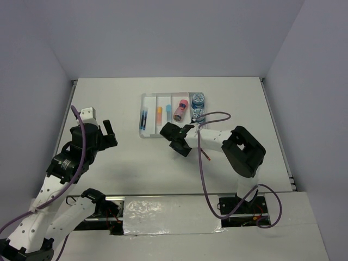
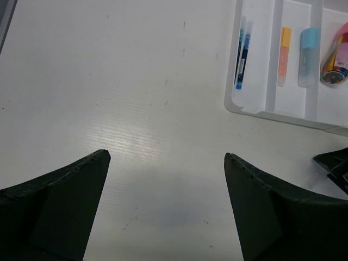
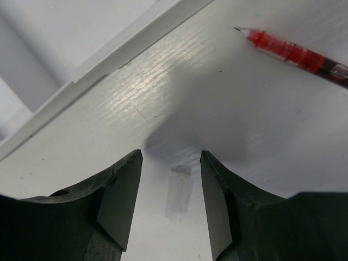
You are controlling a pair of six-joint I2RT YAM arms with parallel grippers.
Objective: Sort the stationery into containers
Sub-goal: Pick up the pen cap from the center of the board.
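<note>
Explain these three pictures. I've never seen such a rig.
Two robot arms stand on a white table, each ending in a two-finger gripper. The wide picture looks down from above; the other two come from wrist cameras, so the dark shapes are the fingers. A clear divided tray holds two blue pens, two highlighters, a pink cylinder and two blue rolls. A red pen lies loose on the table. The left gripper is open and empty. The right gripper is open around a small clear piece, not gripping it.

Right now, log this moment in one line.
left gripper open, empty | right gripper open around small clear piece | red pen on table | tray part-filled
</note>
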